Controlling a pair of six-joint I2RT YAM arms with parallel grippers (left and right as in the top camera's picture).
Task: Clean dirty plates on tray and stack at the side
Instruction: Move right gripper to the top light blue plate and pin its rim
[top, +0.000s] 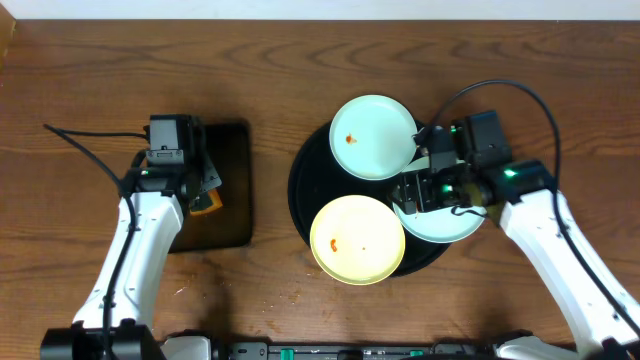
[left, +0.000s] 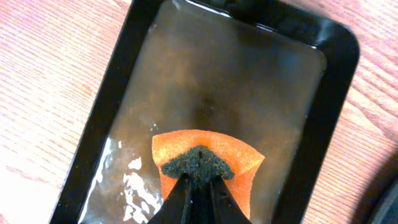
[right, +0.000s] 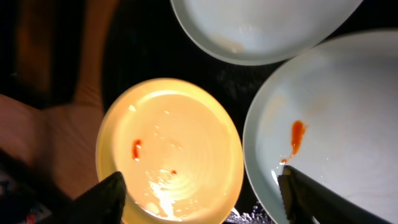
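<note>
- Wood-grain tabletop (top: 90, 90), overhead: the round tray (top: 300, 190) sits right of centre and carries all three plates: a mint plate (top: 375, 137) at the top, a yellow plate (top: 357, 240) overhanging the front rim, and a second mint plate (top: 450, 228) partly under the right gripper (top: 425, 188). The left gripper (top: 200, 197) hangs over a small tray (top: 232, 150).
- Left wrist: the left gripper (left: 200, 185) is clenched on an orange sponge (left: 239, 163), dark scrub face up, above shallow water (left: 236, 74) in the small tray.
- Right wrist: the right gripper (right: 200, 180) is spread wide and grasps nothing. One finger is over the second mint plate's edge, near a red smear (right: 297, 134). The yellow plate (right: 180, 137) is spotted too.
- Risk: a soaked sponge may drip across the wood. The plates crowd together, so scrubbing an unheld one could push its neighbour or tip the overhanging yellow plate off.
- No brand, label or writing is legible.
</note>
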